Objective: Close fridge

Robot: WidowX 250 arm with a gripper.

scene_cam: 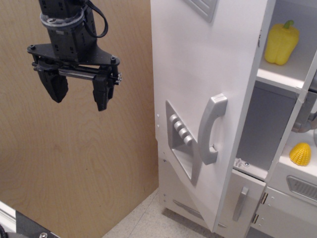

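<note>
The tall white toy fridge [277, 124] stands at the right. Its large door [198, 69] is swung open toward the camera, showing the grey vertical handle [212, 129] and the grey recessed dispenser panel [181, 144] with four buttons. Inside, a yellow bell pepper [281, 42] sits on the upper shelf. My black gripper [78, 94] hangs at the upper left, well to the left of the door and apart from it. Its fingers are spread and hold nothing.
A wooden panel wall [74, 163] fills the left behind the gripper. The small lower freezer door [245, 203] with a short grey handle sits below the open compartment. A yellow corn cob [300, 153] lies on the counter at the right. Speckled floor [143, 220] lies below.
</note>
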